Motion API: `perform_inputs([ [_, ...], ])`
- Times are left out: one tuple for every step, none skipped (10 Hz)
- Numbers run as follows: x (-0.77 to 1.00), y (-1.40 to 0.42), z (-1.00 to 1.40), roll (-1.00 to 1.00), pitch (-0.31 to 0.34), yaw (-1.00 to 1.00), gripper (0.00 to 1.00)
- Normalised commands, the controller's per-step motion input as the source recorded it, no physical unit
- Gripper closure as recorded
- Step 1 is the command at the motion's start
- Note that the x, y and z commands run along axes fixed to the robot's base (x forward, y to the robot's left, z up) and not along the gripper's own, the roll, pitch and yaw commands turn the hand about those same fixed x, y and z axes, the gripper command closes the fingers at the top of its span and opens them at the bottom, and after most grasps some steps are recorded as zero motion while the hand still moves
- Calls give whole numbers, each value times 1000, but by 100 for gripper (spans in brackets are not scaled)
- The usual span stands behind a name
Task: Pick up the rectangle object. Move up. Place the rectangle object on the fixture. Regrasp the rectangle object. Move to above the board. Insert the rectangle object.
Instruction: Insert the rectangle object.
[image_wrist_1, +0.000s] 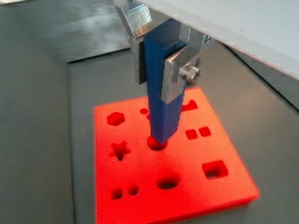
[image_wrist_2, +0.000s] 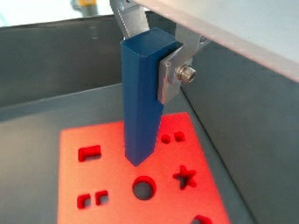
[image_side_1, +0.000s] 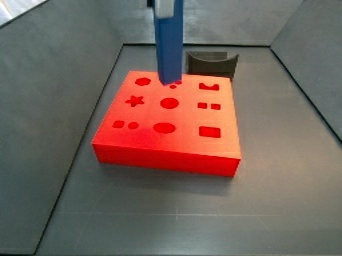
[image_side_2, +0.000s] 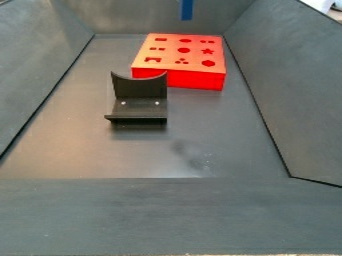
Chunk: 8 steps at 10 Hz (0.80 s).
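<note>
Rectangle object (image_wrist_2: 146, 96), pinched upright in my gripper (image_wrist_1: 163, 54), hangs over the board (image_side_1: 167, 150), apparently short of its slot; I should align squarely before lowering.

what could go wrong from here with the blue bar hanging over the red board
Wrong hole: the long blue rectangular bar hangs upright over the thick orange-red board, its lower end near small round holes in a side view, so it could descend off the rectangular slot and jam.

Slip or tilt: the gripper grips only the bar's upper part between silver fingers, so contact with the board's top could lever the bar askew.
</note>
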Motion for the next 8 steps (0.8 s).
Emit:
perform_inputs([
  [83,-223,-131,-81,-81,-809,100],
  [91,-209,-77,-104,-73,-806,100],
  [166,-271,0,-71,-14,-754,100],
  [217,-249,0,0,0,-549,100],
  [80,0,0,14,36,-66,100],
  [0,0,0,19,24,0,100],
  [23,0,0,0,0,0,100],
  [80,0,0,0,0,0,100],
])
